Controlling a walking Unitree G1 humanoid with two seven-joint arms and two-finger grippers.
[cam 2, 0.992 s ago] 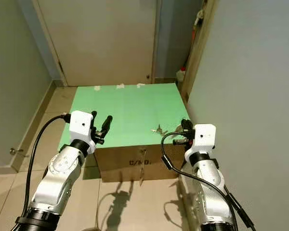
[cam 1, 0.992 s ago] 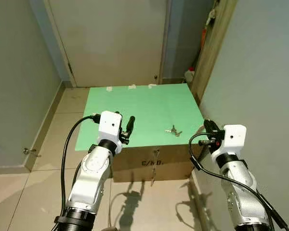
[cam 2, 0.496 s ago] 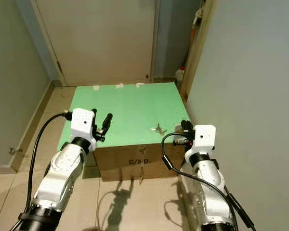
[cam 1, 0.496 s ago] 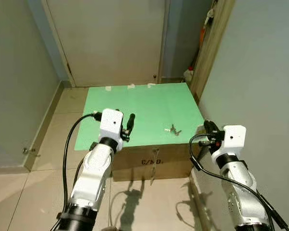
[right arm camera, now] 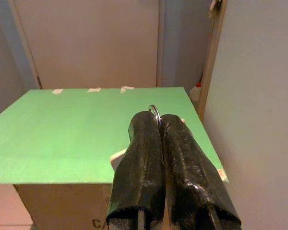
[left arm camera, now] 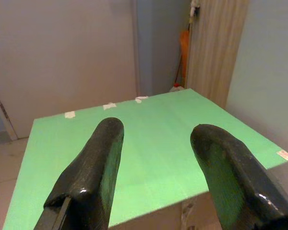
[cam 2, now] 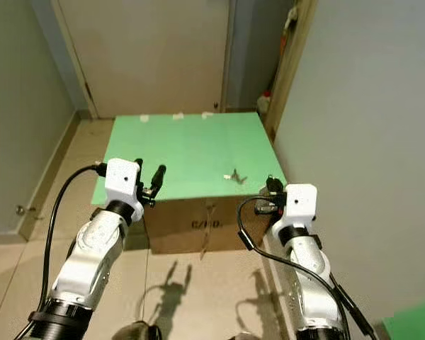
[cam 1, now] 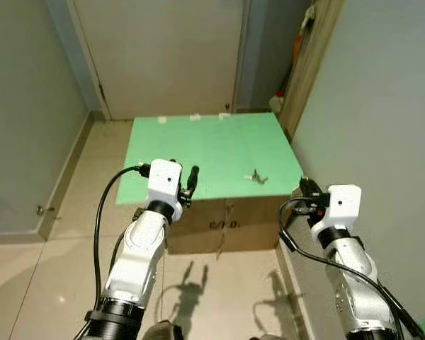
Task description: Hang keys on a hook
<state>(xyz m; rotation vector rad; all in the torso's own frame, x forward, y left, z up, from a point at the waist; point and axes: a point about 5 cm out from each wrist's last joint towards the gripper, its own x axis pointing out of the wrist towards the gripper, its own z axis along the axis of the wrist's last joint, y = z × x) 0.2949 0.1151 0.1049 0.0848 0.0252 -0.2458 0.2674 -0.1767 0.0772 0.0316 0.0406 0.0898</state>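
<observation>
The left gripper (cam 1: 192, 172) hovers with jaws wide over the near edge of the green-topped cardboard counter (cam 1: 198, 142). The small silver keys (cam 1: 256, 176) lie untouched on its right part. The right gripper (right arm camera: 158, 120) keeps its jaws closed. The camera has drawn back, but the right gripper already holds something by a metal ring.

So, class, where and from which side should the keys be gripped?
From straight above, probably, pinching across the bunch: the keys lie flat on the green sheet, with no edge to slide under. They sit near its front right, nearest the right gripper. The ring is too small to make out.
</observation>
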